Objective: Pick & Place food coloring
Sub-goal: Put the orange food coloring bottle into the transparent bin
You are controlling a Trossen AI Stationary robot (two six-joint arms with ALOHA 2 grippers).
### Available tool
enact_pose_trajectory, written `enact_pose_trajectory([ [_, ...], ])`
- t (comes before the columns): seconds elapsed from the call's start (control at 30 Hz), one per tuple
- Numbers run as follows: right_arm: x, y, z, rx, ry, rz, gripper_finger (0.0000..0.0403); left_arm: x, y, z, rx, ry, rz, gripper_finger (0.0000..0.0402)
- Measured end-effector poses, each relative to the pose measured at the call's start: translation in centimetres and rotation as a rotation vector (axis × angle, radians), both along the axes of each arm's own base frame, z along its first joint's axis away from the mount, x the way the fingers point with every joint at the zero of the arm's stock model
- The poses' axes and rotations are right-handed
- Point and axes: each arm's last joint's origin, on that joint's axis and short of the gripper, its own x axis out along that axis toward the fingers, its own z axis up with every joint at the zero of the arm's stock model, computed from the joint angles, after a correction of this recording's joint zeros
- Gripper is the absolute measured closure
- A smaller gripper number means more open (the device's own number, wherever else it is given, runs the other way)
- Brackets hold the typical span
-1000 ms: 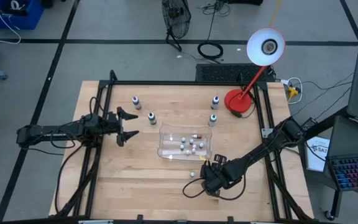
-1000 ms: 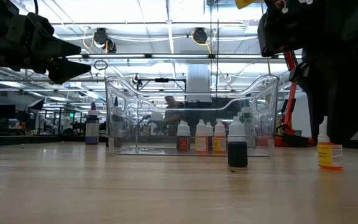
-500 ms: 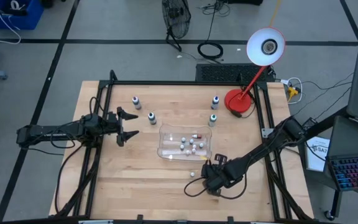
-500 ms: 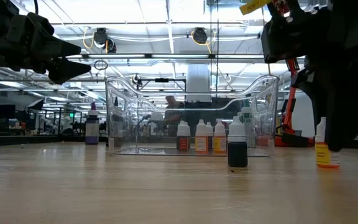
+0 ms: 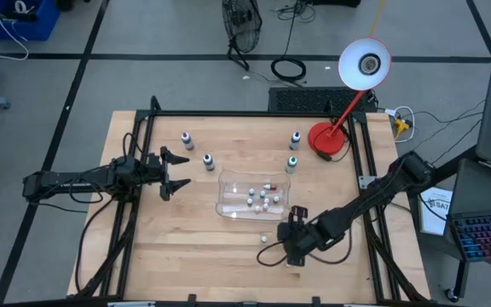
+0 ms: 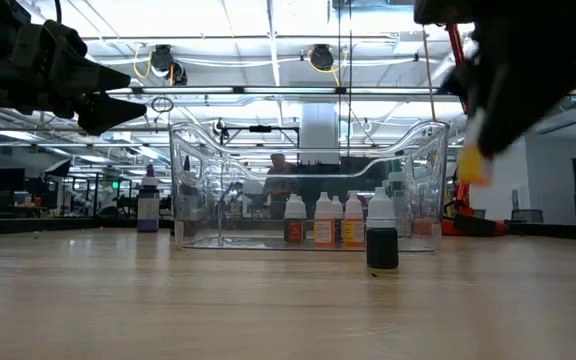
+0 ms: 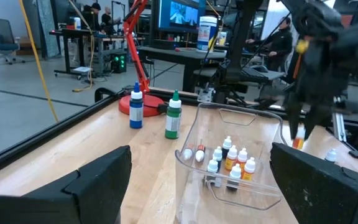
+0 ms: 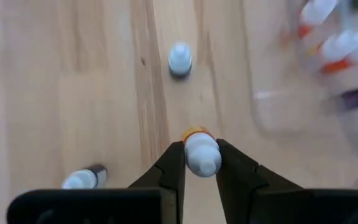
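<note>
My right gripper (image 5: 290,249) hangs over the table's near right part, shut on a small orange food coloring bottle (image 8: 196,133) with a white cap; the same bottle shows blurred in the low view (image 6: 473,160), above the table. A dark bottle with a white cap (image 6: 382,236) stands upright on the wood near it (image 8: 180,60). Another small bottle (image 8: 84,178) sits close by. The clear tray (image 5: 225,198) holds several small bottles. My left gripper (image 5: 176,173) waits open at the table's left, level. My right gripper pinches the orange bottle's white cap (image 8: 202,157) between its two fingers (image 8: 173,167). The fingers slant down from above. The bottle is lifted clear of the table, its orange body pointing down beyond the fingertips.
Larger bottles stand at the far side: two on the left (image 5: 187,139) (image 5: 208,160) and a blue (image 5: 296,139) and a green one (image 5: 291,164) on the right. A red desk lamp (image 5: 329,141) stands at the far right corner. Black frame rails (image 5: 143,136) run along both table sides.
My right gripper has shut on the orange bottle, which stood on the table, and has risen with it while tipping. The bottle is now lifted clear of the wood. The dark bottle beside it has stayed in place.
</note>
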Motion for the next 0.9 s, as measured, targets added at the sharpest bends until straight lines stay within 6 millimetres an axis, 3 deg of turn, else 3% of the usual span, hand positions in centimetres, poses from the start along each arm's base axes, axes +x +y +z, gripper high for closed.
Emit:
enact_pose_trajectory([
  [0.1,-0.5,-0.5,2.3,-0.015,-0.094,0.022,0.0349,0.0,0.0,0.0,0.0,0.0,0.0,0.0023],
  [0.3,-0.2,-1.7,8.1,-0.068,-0.451,0.156,0.0349,0.0,0.0,0.0,0.0,0.0,0.0,0.0023],
  [0.4,0.3,-3.8,10.8,-0.077,-0.602,0.175,0.0349,0.0,0.0,0.0,0.0,0.0,0.0,0.0023],
  [0.53,1.1,-8.3,13.0,-0.05,-0.613,0.089,0.0349,0.0,0.0,0.0,0.0,0.0,0.0,0.0023],
  [0.73,3.9,-14.2,14.2,-0.051,-0.533,0.02,0.0349,0.0,0.0,0.0,0.0,0.0,0.0,0.0023],
  [0.9,7.2,-16.2,11.3,-0.049,-0.386,0.041,0.0349,0.0,0.0,0.0,0.0,-0.001,0.0,0.0023],
])
